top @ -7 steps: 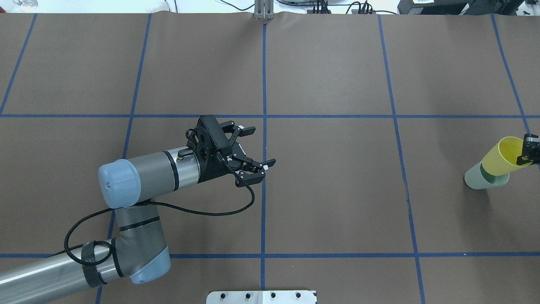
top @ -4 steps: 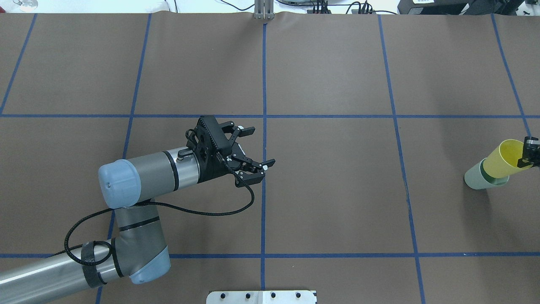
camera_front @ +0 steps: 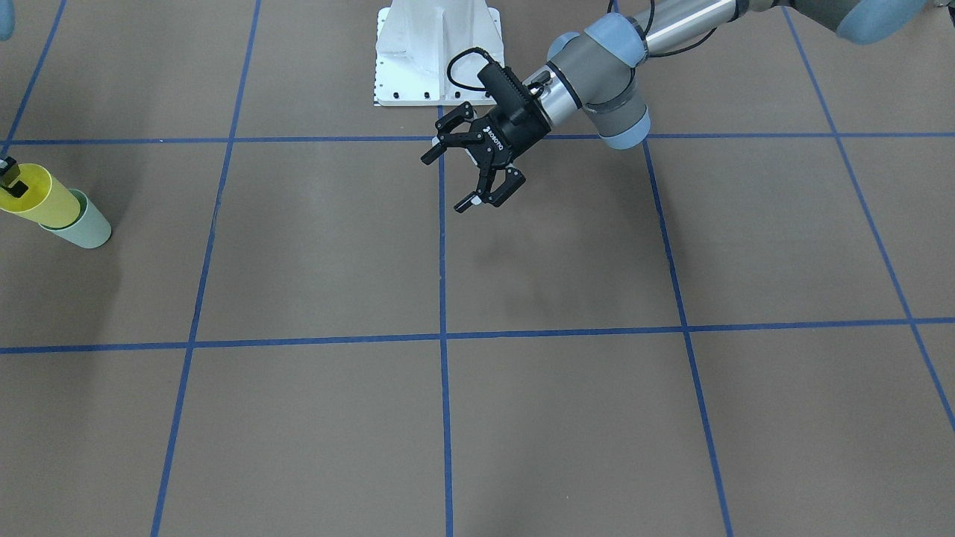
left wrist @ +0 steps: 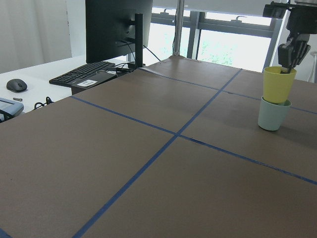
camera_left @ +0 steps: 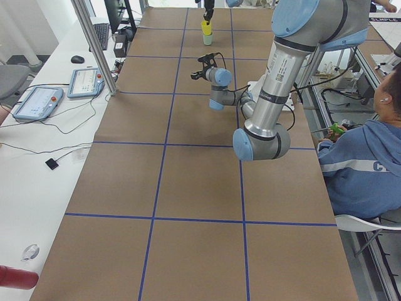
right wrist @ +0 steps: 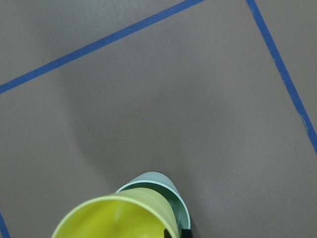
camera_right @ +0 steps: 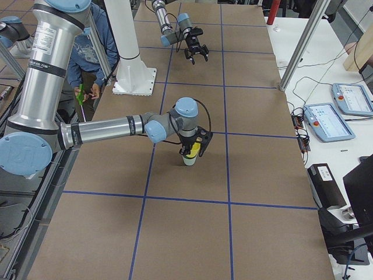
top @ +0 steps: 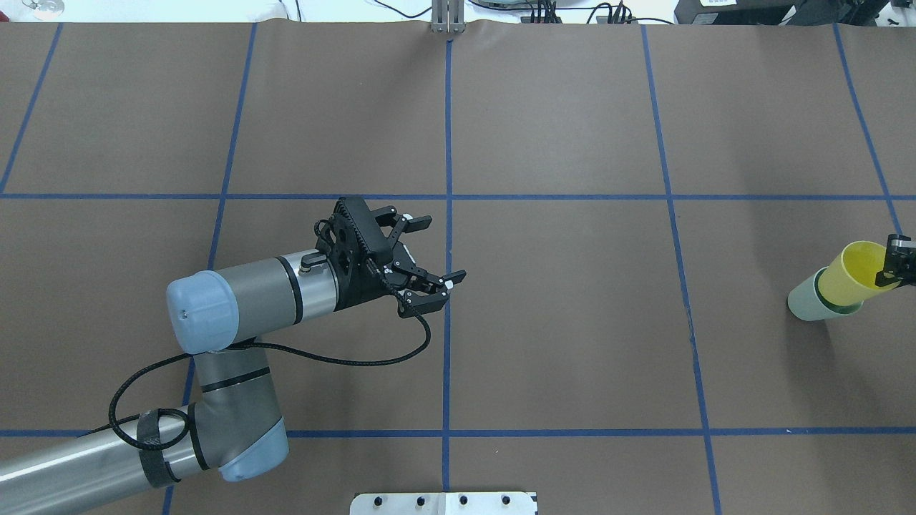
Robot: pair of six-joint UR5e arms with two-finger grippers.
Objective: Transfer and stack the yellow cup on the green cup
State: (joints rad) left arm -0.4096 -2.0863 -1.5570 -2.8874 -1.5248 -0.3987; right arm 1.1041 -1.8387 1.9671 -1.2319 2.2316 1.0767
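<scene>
Pinching yellow cup [top: 849, 275] at rim, right jaws, nested in green cup [top: 803, 305], left jaws wide, well apart.

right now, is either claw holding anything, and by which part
The right claw grips the small bright yellow plastic tumbler by its rim; the left claw is open and empty.

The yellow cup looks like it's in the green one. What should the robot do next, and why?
Probably open the right hand and let go: the yellow cup sits upright inside the green cup, and that hand pinches its rim.
</scene>
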